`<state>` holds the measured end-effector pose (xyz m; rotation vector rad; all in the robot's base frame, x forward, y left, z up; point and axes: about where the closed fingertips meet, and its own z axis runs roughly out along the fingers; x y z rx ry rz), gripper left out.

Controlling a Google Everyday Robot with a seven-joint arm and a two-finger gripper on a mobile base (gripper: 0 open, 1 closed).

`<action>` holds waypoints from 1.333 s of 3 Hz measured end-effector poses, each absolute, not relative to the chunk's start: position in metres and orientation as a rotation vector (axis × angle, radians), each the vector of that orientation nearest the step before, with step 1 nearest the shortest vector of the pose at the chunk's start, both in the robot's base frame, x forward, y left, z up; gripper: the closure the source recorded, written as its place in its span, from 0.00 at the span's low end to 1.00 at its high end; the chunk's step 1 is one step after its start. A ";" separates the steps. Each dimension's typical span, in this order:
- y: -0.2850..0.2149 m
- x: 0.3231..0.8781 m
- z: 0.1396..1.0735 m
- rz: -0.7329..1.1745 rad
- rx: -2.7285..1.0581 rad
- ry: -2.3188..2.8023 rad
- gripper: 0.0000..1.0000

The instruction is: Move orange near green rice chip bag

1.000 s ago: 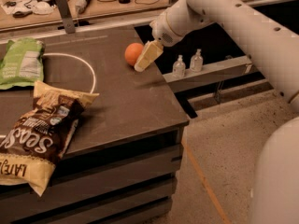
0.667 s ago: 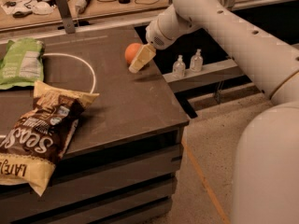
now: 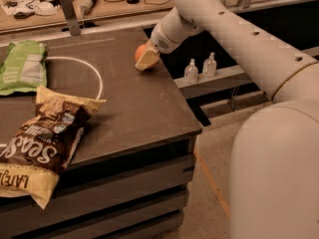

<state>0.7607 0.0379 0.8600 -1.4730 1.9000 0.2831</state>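
The orange [image 3: 140,51] sits on the dark table [image 3: 139,108] near its far right corner. My gripper [image 3: 146,60] is down at the orange, right against its front and right side, and hides much of it. The green rice chip bag [image 3: 24,66] lies flat at the table's far left, well apart from the orange. My white arm reaches in from the right.
A large brown-and-yellow chip bag [image 3: 45,138] lies at the front left and hangs over the table edge. A white cable loop [image 3: 97,81] lies between the bags and the orange. Two small clear bottles [image 3: 199,68] stand on a ledge right of the table. A cluttered bench runs behind.
My gripper has moved left, from just right of the orange to up against it, and now covers more of the fruit. The orange and the bags have not moved.
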 end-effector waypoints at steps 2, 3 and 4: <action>0.042 0.760 0.854 0.292 -1.482 1.902 0.93; 0.044 0.760 0.852 0.294 -1.485 1.903 1.00; 0.044 0.760 0.852 0.295 -1.485 1.903 1.00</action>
